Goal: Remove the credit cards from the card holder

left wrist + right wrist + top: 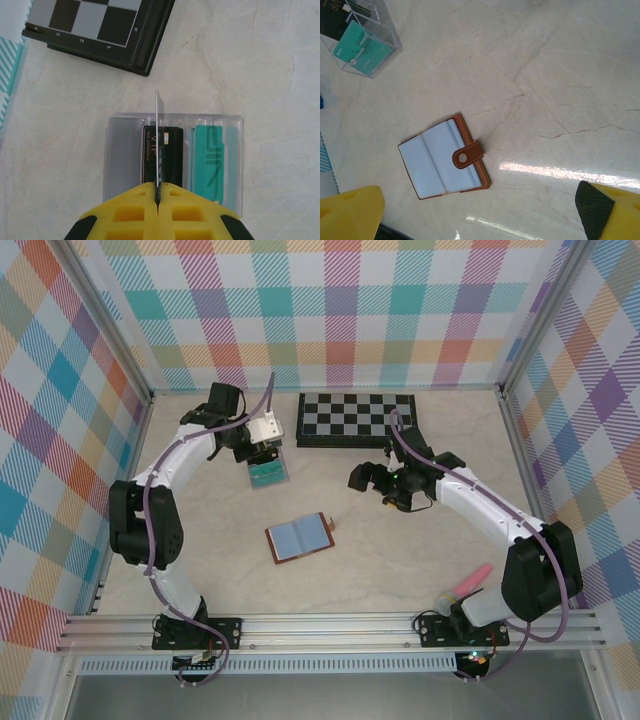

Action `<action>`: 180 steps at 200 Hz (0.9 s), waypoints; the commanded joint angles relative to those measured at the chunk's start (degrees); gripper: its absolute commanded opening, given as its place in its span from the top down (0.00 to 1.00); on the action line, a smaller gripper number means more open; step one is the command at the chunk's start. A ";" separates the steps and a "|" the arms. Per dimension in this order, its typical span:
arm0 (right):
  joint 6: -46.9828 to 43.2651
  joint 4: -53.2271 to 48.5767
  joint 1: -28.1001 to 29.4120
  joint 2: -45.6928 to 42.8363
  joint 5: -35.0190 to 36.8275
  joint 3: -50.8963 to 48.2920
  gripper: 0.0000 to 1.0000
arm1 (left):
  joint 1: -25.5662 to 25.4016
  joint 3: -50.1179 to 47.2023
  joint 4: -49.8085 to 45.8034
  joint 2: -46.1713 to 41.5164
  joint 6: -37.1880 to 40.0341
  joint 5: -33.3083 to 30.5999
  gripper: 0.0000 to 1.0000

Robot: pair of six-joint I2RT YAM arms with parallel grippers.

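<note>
Fig.: left tool clenched on 1 card, pinched by its upper edge and hanging down, edge-on, above the clear tray. The tray holds a dark card and a teal card, side by side in separate compartments. The card holder lies open on the tabletop, well apart from the tray, blue lining up, clasp tab folded over 1 leaf; no card visible in its pockets. The right tool is released, jaws wide, near the holder but not touching it. Handling: cards look thin, light, stiff and glossy, so prob. slippery; best pinched across both faces near 1 short edge, w/ enough overlap to stop swivel. The holder looks soft & light, likely to shift if tugged w/o bracing.
</note>
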 commanded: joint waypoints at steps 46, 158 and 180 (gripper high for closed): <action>2.16 1.02 -0.32 1.15 -3.95 -1.29 0.00 | 0.37 3.66 -2.32 4.32 0.59 -3.14 1.00; 2.12 0.58 -0.35 1.27 -4.76 -1.18 0.00 | 0.37 8.82 -6.67 10.28 0.24 -6.99 0.98; 2.11 0.62 -0.32 1.39 -4.92 -1.09 0.00 | 0.37 9.25 -7.55 11.01 -0.13 -8.52 0.89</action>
